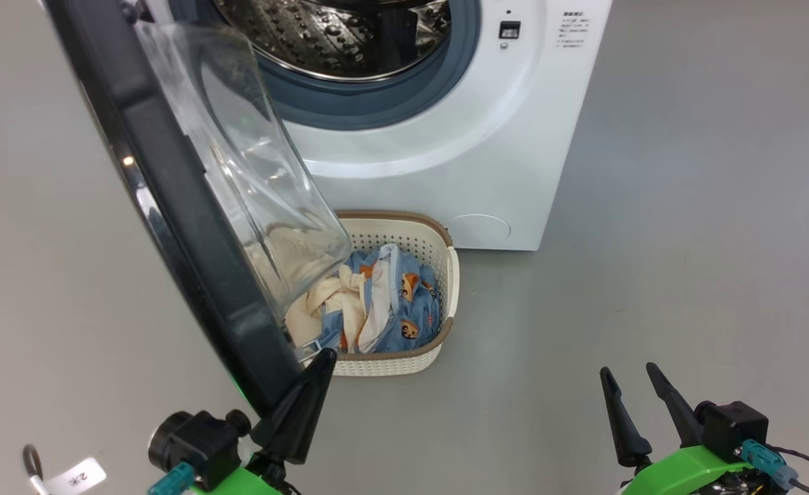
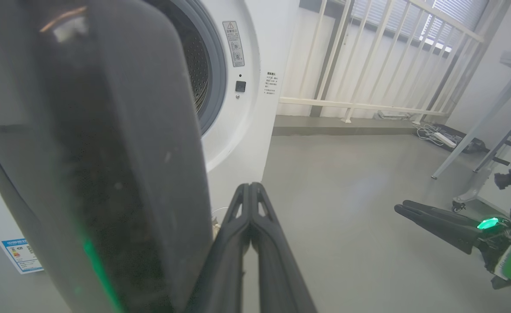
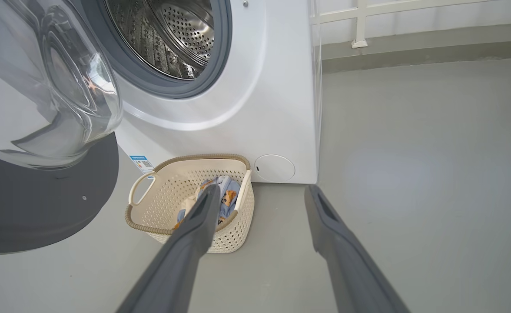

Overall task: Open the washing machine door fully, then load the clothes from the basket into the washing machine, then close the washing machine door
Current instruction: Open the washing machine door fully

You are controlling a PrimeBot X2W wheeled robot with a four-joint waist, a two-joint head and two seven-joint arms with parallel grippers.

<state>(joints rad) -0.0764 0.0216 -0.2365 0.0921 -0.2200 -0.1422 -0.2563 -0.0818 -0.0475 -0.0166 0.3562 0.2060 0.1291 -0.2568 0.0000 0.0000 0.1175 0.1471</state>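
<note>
1. Two grippers in head view. The left gripper [image 1: 323,359] sits at 7 o'clock with its fingers pressed together and nothing between them.
2. Its tip lies just beside the lower edge of the washing machine door [image 1: 170,206]. I cannot tell whether they make contact.
3. The right gripper [image 1: 629,371] is at 5 o'clock with its fingers spread apart and empty. It hangs over bare grey floor [image 1: 686,240], well apart from everything else.
4. The door runs from the left gripper tip up toward 11 o'clock. It is swung out from the machine, nearly edge-on to the head camera, with the black frame on the left and the clear glass bowl [image 1: 239,137] bulging right.
5. The basket [image 1: 404,216] is at 1 o'clock from the left tip and 10 o'clock from the right gripper. It stands on the floor just in front of the machine, with its left part under the glass bowl.
6. The clothes [image 1: 391,302] lie inside the basket, the cream piece on the left and the light-blue printed pieces on the right.
7. The washing machine [image 1: 480,137] is at 12 o'clock. The steel drum [image 1: 349,34] is exposed inside the grey rubber ring [image 1: 377,103].
</note>
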